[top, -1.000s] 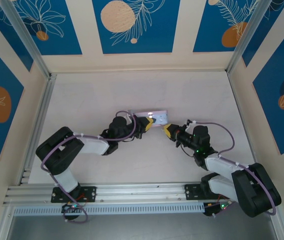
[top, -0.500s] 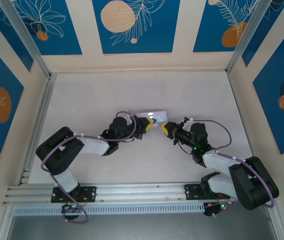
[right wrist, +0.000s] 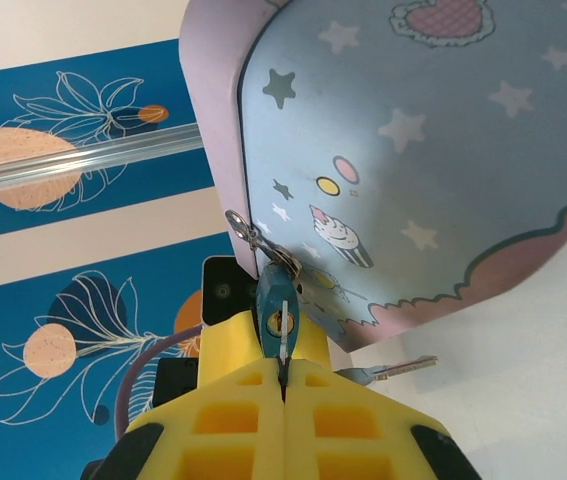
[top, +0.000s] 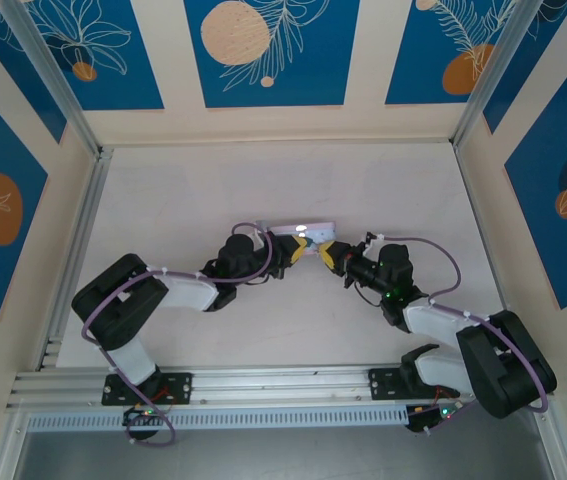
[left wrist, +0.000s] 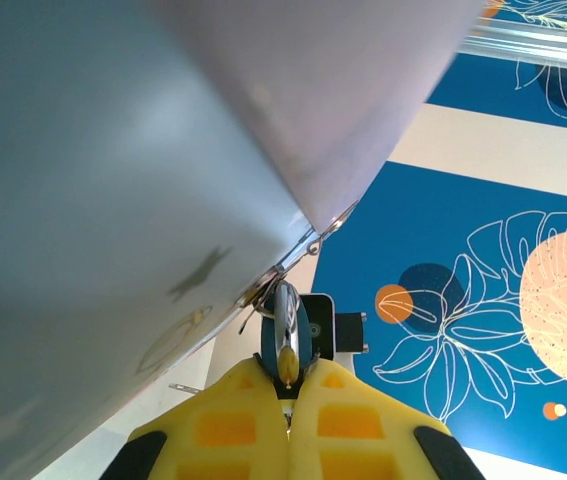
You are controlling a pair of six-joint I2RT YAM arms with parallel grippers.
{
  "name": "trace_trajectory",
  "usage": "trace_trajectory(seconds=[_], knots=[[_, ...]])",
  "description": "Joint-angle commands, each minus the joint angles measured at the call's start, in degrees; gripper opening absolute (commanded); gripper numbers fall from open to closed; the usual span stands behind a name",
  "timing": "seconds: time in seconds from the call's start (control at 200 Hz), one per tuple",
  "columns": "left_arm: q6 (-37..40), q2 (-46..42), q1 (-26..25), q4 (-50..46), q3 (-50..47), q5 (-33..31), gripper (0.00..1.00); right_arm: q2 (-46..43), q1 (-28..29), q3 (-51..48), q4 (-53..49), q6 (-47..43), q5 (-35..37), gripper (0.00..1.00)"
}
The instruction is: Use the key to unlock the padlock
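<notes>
The small blue padlock hangs from the hasp of a light-blue cartoon tin. My left gripper is shut on the padlock, its yellow fingers showing on both sides of the lock in the right wrist view. My right gripper is shut on the key, a thin pale blade seen edge-on, with its tip at the brass keyhole. From above, the left gripper and right gripper meet nose to nose at the tin's near edge.
A second silver key hangs above the white table just right of the tin's corner. Aluminium rails and patterned walls border the table on all sides. Both arms stretch low across the near half.
My right gripper has moved up and left, closing the gap to the left gripper and the tin. The left arm has stayed in place.
</notes>
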Motion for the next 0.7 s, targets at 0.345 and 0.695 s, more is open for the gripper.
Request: trace_trajectory(seconds=[0.345,0.695], knots=[[-0.3,-0.8,-1.1,4.2,-0.7,-0.2,0.0,1.4,1.6,2.3,2.0,0.6,0.8,0.0],[-0.4,-0.8,-1.0,4.2,-0.8,-0.1,0.0,-0.4,1.7,0.8,0.8,0.4,1.6,0.0]])
